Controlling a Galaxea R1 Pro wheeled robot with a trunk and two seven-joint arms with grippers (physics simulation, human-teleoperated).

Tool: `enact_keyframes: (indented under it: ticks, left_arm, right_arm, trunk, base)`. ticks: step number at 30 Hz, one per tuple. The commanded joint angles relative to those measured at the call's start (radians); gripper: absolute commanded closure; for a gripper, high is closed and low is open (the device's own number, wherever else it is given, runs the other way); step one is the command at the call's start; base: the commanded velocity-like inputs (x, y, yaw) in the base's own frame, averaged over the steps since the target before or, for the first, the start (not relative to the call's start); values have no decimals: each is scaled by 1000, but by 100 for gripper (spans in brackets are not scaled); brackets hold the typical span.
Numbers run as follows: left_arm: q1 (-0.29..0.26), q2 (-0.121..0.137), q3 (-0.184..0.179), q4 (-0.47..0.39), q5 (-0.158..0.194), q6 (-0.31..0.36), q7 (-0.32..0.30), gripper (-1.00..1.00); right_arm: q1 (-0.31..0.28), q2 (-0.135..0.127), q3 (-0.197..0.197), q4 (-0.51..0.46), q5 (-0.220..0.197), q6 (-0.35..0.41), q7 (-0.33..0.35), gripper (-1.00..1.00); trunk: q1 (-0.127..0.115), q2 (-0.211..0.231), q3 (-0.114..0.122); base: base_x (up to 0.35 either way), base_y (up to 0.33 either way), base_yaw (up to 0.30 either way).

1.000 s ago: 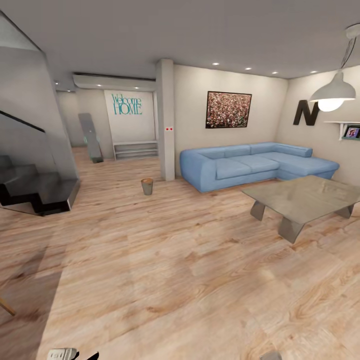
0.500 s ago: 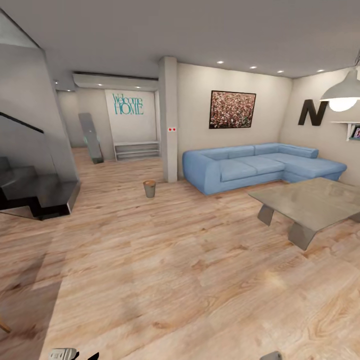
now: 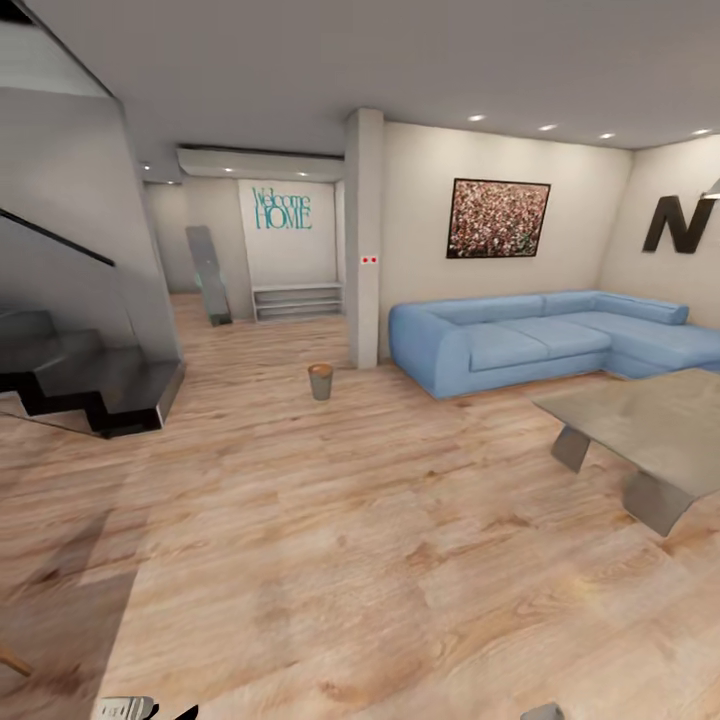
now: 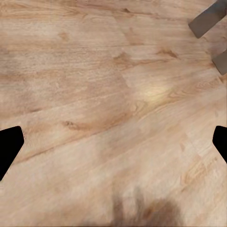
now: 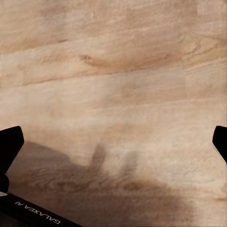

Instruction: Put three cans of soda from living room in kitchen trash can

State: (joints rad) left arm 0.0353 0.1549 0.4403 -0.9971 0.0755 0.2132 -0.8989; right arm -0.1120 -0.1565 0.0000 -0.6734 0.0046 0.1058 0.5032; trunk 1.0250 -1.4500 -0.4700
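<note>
Teal "Welcome HOME" lettering [image 3: 281,209] marks the far wall; small grey tapered bin [image 3: 320,381] stands left of the blue corner sofa [image 3: 545,340]. Both claws, the left gripper [image 4: 113,142] and the right gripper [image 5: 113,142], are spread wide over wood floor [image 3: 330,540]; "GALAXEA" shows by the right one.

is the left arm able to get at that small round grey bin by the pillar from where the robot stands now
Probably not. The small round grey bin stands far across the wood floor, while the left gripper hangs open over bare boards near the robot. Nothing blocks the way; it is distance.
</note>
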Motion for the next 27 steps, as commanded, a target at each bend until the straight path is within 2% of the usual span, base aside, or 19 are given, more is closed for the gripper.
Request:
enact_keyframes:
  ticks: [1, 10, 27]
  left_arm:
    - [0, 0, 0, 0, 0, 0, 0, -100]
    - [0, 0, 0, 0, 0, 0, 0, -100]
    - [0, 0, 0, 1, 0, 1, 0, -100]
  right_arm:
    - [0, 0, 0, 0, 0, 0, 0, -100]
    - [0, 0, 0, 1, 0, 0, -1, -100]
    - [0, 0, 0, 3, 0, 0, -3, -100]
  trunk:
    - [0, 0, 0]
    - [0, 0, 0]
    - [0, 0, 0]
  base:
    - [344, 0, 228]
    - [345, 13, 245]
    - [345, 80, 237]
